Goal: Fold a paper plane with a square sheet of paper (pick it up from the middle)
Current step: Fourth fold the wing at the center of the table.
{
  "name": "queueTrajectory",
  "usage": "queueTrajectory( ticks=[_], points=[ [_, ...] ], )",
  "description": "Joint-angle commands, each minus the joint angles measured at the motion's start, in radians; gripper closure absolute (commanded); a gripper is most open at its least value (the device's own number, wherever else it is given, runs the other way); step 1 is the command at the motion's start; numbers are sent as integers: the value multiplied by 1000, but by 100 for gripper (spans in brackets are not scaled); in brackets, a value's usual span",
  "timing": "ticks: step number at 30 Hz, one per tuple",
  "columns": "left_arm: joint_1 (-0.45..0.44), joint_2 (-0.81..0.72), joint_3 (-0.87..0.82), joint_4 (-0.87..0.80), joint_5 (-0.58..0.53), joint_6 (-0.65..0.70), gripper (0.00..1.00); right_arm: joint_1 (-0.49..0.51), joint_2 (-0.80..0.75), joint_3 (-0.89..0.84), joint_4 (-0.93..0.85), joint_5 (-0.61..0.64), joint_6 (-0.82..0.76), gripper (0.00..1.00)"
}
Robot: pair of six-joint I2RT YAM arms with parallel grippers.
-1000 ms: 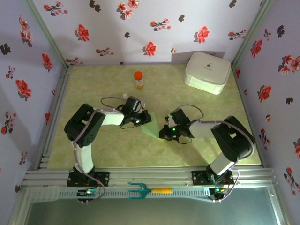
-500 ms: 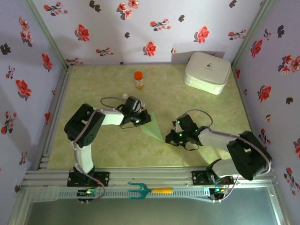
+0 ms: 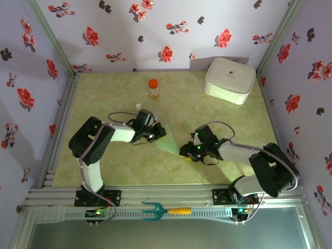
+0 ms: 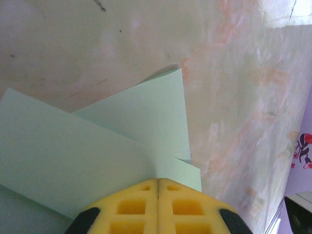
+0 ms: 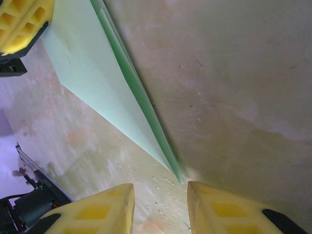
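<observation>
the paper plane (image 3: 168,141) is seen at mid-table, already creased into a narrow layered dart. its wide end is pressed by the closed left gripper (image 4: 157,185); the right gripper (image 5: 161,195) is parted narrowly, empty, at the tip. final folds are judged left.

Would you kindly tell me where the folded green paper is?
In the top view, the folded green paper lies mid-table, its wide end at the left gripper, its pointed tip facing the right gripper.
</observation>
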Motion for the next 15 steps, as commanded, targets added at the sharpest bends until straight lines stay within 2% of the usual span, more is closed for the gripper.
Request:
queueTrajectory(
  ticks=[1, 15],
  points=[
    [-5, -3, -19, -44, -31, -7, 100, -7, 7, -4, 32, -19, 27, 65],
    [-2, 11, 2, -52, -25, 2, 100, -8, 53, 5, 80, -35, 29, 67]
  ],
)
